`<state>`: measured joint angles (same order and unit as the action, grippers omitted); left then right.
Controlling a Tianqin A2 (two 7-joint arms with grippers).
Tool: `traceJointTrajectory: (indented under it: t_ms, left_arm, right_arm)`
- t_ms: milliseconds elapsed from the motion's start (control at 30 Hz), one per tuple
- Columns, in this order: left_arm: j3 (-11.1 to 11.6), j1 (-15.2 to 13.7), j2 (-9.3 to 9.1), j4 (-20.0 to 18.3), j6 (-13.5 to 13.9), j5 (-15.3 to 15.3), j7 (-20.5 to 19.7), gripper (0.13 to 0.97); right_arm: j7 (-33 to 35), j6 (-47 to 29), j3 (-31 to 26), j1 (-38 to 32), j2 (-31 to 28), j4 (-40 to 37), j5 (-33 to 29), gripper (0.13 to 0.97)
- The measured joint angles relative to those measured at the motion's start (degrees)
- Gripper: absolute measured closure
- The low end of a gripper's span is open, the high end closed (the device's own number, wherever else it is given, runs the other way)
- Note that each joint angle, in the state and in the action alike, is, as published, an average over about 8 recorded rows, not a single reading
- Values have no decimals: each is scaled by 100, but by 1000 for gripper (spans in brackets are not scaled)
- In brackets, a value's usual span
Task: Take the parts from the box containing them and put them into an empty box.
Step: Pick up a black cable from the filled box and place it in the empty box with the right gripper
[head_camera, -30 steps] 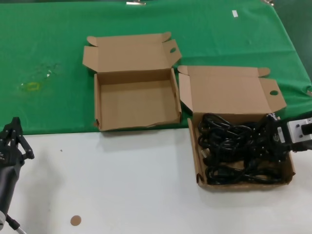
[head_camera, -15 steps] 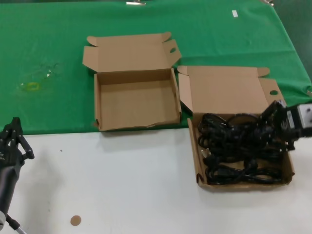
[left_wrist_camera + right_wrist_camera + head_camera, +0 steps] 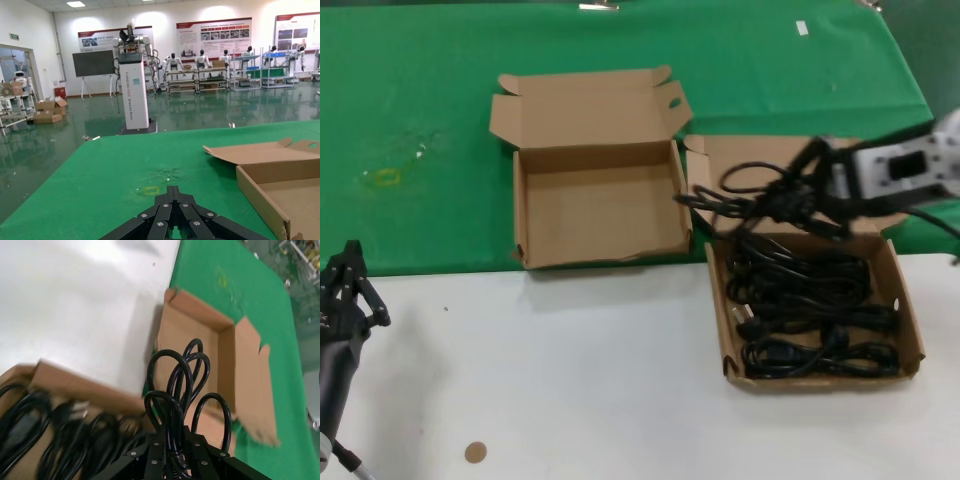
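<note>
Right hand (image 3: 812,190): raised over the full box's (image 3: 912,330) rear, clenched on a cord bundle (image 3: 760,198) | Left hand (image 3: 342,285): parked low over the white worktop (image 3: 570,380), closed | Empty box (image 3: 525,225): left of full box

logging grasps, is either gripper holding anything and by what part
The right gripper holds one cord bundle by one end of its loops, lifted above the full box. The left gripper holds nothing.
</note>
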<state>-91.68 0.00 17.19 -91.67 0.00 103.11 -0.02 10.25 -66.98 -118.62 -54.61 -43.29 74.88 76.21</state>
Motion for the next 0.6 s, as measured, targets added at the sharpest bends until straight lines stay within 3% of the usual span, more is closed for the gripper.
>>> traceJointTrajectory:
  t_ms: [600]
  left_arm:
    - [0,0,0,0,0,0,0,953]
  right_arm:
    - [1,716,-786,-867,1987,-1105,-811,893]
